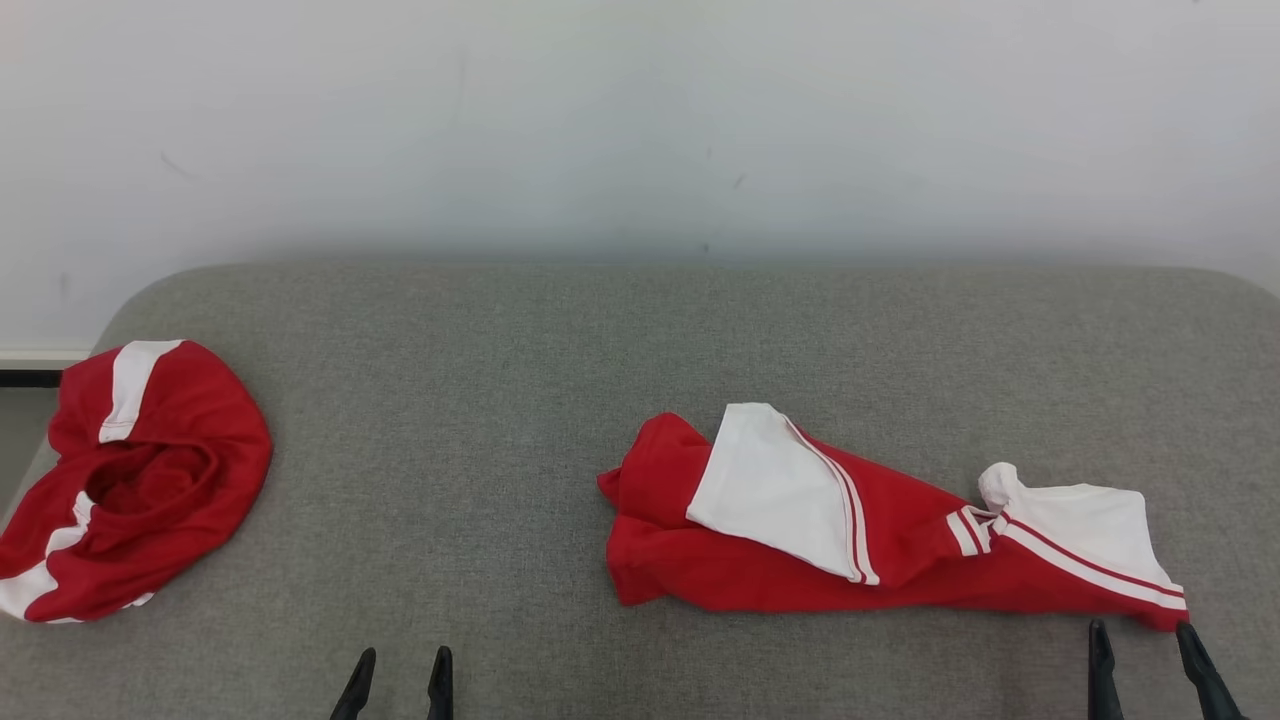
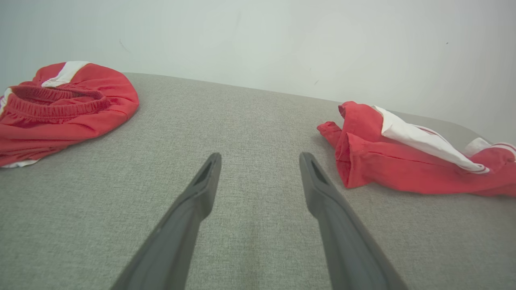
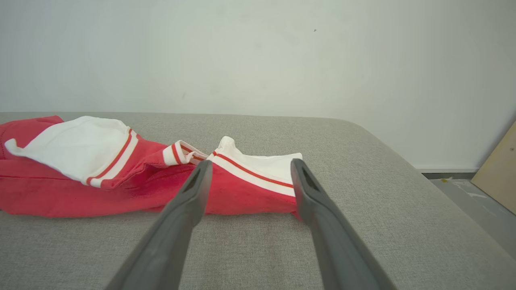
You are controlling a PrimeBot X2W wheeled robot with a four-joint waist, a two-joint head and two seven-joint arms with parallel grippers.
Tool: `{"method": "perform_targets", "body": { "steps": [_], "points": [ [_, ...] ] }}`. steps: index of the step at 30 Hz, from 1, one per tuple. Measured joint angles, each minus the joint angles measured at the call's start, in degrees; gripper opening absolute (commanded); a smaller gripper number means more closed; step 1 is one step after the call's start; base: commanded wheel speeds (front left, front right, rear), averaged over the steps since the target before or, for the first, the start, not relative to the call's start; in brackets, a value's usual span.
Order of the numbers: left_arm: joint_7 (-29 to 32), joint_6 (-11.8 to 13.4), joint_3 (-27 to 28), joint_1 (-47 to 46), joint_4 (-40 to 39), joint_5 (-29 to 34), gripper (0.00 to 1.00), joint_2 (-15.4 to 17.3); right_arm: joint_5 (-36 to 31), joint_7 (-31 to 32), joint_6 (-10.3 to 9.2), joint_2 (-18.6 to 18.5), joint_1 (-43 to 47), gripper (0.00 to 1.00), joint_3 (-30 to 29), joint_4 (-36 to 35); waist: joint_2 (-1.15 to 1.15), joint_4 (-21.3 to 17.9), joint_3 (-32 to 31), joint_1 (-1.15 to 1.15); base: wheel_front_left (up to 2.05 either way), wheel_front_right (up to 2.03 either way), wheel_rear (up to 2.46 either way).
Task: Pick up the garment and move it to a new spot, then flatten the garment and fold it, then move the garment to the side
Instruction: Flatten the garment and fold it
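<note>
A red-and-white crumpled cloth garment [image 1: 760,585] [image 2: 403,169] [image 3: 80,193] is lying on the right half of a grey woven-fabric padded surface [image 1: 520,400] [image 2: 250,121] [image 3: 363,161], closer to its near edge than to its far edge; it is stretching lengthwise toward the right edge, with a white panel folded over its red body and white stripes showing at its right end.

The right gripper [image 1: 1141,628] [image 3: 252,163] is hovering at the near edge, its two long dark fingers standing wide apart and holding nothing; its tips are sitting just beside the garment's right end, and whether they are touching the cloth cannot be told.

The left gripper [image 1: 405,652] [image 2: 260,157] is also resting spread wide and empty at the near edge, left of the garment and apart from it, over bare fabric.

A bunched red cloth pair of shorts with white bands and an elastic waistband [image 1: 170,450] [image 2: 72,117] is lying at the left edge, well apart from the garment.

A plain white wall [image 1: 640,120] is rising behind the far edge; a pale wooden board [image 3: 498,169] is leaning beyond the right edge.
</note>
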Motion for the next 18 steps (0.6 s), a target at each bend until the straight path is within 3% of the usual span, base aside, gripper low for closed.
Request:
{"method": "perform_targets", "body": {
  "steps": [18],
  "points": [
    [0.0,0.1,2.1,-0.6,-2.0,0.3,1.0,0.0,-0.5,-0.2,0.0,0.0,1.5,1.0,6.4,-1.3,0.0,0.4,0.4,0.0,0.0,0.0,0.0]
  ]
}}
